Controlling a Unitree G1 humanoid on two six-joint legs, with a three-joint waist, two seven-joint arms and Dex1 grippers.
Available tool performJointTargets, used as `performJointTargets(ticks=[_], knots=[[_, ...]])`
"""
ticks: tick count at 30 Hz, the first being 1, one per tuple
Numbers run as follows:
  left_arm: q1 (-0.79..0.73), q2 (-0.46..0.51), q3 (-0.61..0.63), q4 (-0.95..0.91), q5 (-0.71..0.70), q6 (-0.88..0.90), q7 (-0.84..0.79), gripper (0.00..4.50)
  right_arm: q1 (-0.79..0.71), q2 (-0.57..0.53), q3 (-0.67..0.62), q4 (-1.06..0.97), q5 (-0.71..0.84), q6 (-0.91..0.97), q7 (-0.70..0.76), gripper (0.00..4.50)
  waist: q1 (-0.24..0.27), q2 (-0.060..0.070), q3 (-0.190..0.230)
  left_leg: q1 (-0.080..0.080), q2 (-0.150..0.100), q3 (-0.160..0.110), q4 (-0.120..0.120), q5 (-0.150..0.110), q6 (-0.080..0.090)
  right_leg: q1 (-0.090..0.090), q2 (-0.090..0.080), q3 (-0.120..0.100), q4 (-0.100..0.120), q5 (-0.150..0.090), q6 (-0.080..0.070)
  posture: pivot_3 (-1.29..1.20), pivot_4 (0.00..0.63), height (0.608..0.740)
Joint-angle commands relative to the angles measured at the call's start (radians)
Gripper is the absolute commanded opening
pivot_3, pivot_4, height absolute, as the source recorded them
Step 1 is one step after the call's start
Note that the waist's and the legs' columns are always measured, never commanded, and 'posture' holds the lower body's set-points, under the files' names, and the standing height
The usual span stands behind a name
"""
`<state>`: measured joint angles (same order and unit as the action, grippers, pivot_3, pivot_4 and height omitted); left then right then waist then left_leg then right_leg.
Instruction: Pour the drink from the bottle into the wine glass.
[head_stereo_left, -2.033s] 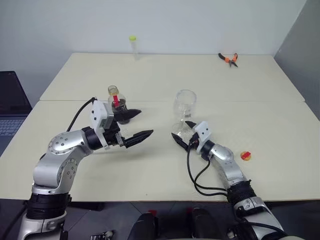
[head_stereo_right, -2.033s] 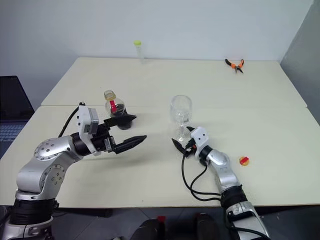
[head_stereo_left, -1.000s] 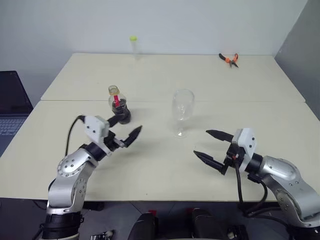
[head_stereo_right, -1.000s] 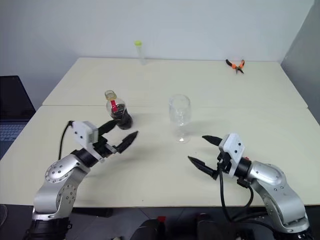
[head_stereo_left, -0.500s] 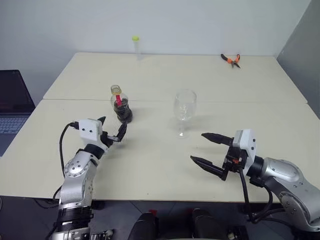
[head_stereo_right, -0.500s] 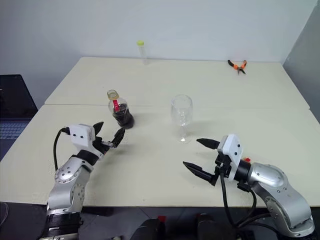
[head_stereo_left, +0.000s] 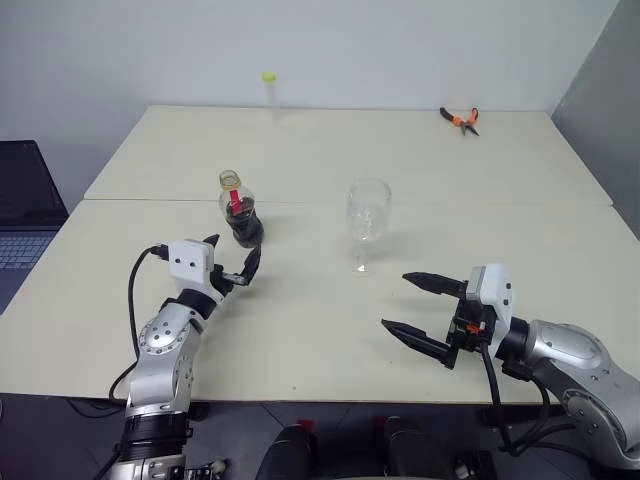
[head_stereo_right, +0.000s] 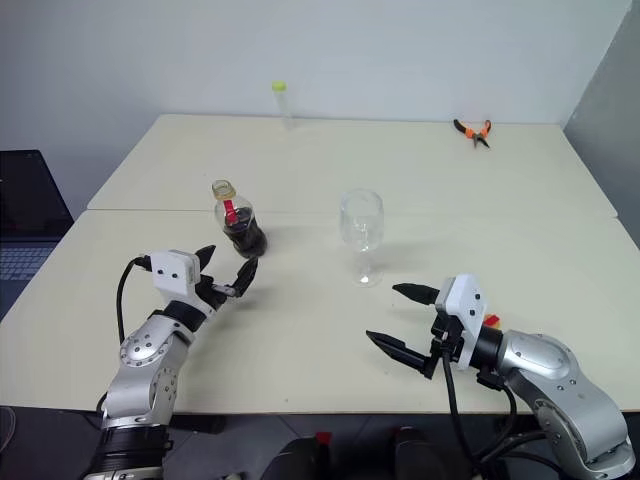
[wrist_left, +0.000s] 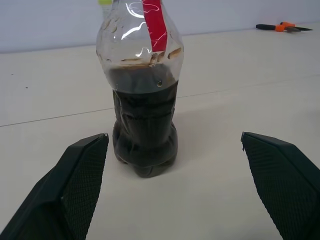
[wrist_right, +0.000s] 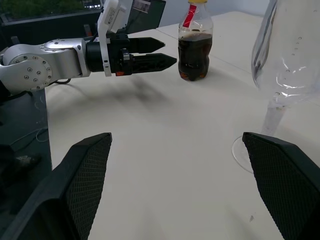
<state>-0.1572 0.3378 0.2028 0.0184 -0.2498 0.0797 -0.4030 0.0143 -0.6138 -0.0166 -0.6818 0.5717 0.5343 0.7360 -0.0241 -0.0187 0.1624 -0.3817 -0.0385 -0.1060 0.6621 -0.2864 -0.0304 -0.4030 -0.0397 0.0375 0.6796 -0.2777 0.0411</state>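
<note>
- Left claw (head_stereo_left: 230, 262): spread wide, empty, just short of the bottle (head_stereo_left: 240, 211), not touching.
- Right claw (head_stereo_left: 418, 311): spread wide, empty, near the wine glass (head_stereo_left: 367, 220).
- Bottle and glass upright on tabletop (head_stereo_left: 330, 160).

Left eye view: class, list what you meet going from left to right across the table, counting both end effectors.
Left end effector → bottle → wine glass → right end effector → orange-handled pliers.
</note>
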Motion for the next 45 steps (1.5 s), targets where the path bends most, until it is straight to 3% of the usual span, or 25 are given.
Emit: performJointTargets(ticks=[1, 29, 43, 45], knots=[[-0.034, 0.021, 0.009, -0.005, -0.004, -0.005, -0.007, 4.5, -0.011, 0.0, -0.002, -0.045, 0.021, -0.005, -0.006, 4.47, 0.0, 0.0, 0.0, 0.0, 0.0, 0.0, 0.0, 0.0, 0.0, 0.0, 0.0, 0.0, 0.0, 0.0, 0.0, 0.0, 0.15, 0.74], [-0.445, 0.027, -0.038, 0.614, 0.072, -0.22, -0.063, 4.5, -0.102, 0.044, 0.03, -0.05, 0.061, 0.012, -0.067, 4.47, -0.001, -0.001, 0.0, 0.0, -0.001, 0.0, 0.0, 0.0, 0.0, 0.0, 0.001, -0.001, 0.0, 0.0, 0.0, 0.0, 0.15, 0.74], [-0.558, 0.001, -0.023, 0.808, 0.059, -0.297, -0.089, 4.5, -0.121, 0.046, 0.034, -0.046, 0.074, 0.021, -0.08, 4.47, -0.002, -0.001, 0.0, -0.001, -0.002, 0.0, 0.001, 0.0, 0.0, -0.001, 0.001, -0.001, 0.0, 0.0, 0.0, 0.0, 0.15, 0.74], [-0.568, 0.001, -0.017, 0.82, 0.052, -0.303, -0.096, 4.12, -0.119, 0.047, 0.037, -0.044, 0.073, 0.019, -0.082, 4.5, -0.002, -0.001, 0.0, -0.001, -0.002, 0.0, 0.001, 0.0, 0.0, -0.001, 0.001, -0.001, 0.0, 0.0, 0.0, 0.0, 0.15, 0.74]])
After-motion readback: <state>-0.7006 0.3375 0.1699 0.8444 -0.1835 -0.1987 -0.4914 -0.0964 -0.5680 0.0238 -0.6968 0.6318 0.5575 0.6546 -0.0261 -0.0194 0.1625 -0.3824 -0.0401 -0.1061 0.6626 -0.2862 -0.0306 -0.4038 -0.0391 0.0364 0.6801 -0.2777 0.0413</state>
